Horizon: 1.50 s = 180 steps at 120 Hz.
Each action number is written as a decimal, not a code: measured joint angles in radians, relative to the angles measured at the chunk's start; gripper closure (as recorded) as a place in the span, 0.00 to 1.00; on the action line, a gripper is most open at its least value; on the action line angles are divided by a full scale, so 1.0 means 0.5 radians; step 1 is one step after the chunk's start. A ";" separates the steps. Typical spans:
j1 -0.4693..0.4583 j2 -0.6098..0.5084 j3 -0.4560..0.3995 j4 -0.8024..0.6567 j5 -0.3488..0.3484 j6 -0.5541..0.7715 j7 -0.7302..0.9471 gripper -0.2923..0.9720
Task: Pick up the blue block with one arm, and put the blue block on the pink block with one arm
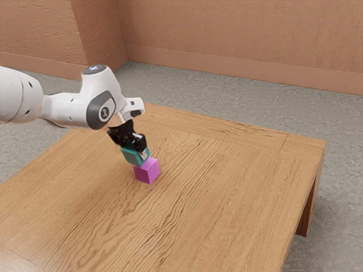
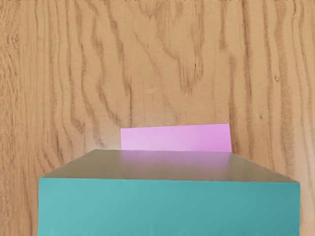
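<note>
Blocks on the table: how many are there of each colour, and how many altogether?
blue block: 1
pink block: 1
Total: 2 blocks

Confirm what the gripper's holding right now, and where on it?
The blue block, teal in the render, clamped by its upper sides in the gripper, just above the pink block.
</note>
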 joint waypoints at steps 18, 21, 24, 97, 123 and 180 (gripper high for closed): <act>-0.001 0.052 -0.036 0.052 0.026 0.001 -0.048 0.53; -0.001 0.058 -0.039 0.057 0.028 0.001 -0.056 0.53; -0.001 0.061 -0.041 0.061 0.030 0.002 -0.064 0.53; -0.012 -0.108 -0.045 0.057 0.014 -0.015 -0.098 0.29; -0.034 -0.515 -0.060 0.323 0.045 -0.488 -0.146 0.25; -0.011 -0.727 -0.096 0.280 0.178 -1.300 -0.415 0.23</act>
